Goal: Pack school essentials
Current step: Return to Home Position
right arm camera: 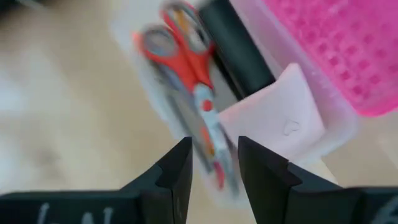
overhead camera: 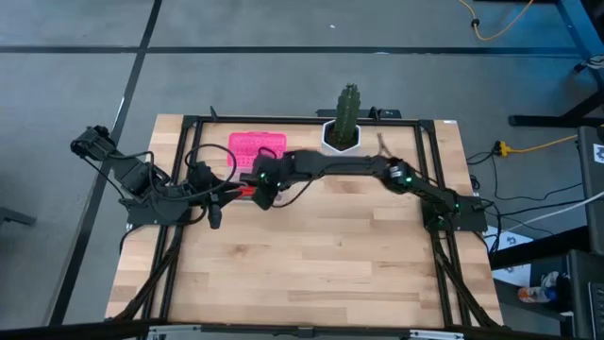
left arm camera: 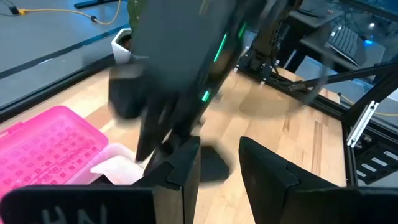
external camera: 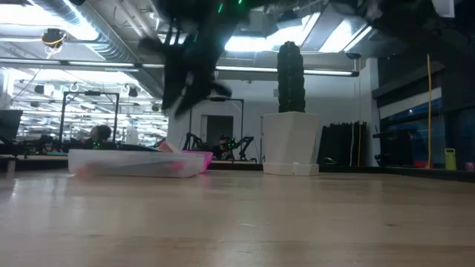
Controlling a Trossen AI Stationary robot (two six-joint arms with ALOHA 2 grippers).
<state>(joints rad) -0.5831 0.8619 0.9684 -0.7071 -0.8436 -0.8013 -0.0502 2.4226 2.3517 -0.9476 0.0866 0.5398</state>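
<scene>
A clear box (right arm camera: 155, 93) with its pink lid (overhead camera: 257, 149) folded open lies at the table's far left of centre. In it lie red-handled scissors (right arm camera: 186, 62), a black oblong block (right arm camera: 236, 50), a pale pink square pad (right arm camera: 273, 118) and thin pens (right arm camera: 208, 134). My right gripper (right arm camera: 214, 168) hangs open over the box (external camera: 137, 163), fingers slanting down, with nothing plainly between them. My left gripper (left arm camera: 221, 180) stands open just left of the box, pointing toward it, and touches nothing.
A cactus in a white pot (overhead camera: 345, 121) stands at the table's far edge, right of the box. My right arm (overhead camera: 359, 168) reaches across the table's far half in front of it. Bare wood (overhead camera: 311, 255) spreads over the near half.
</scene>
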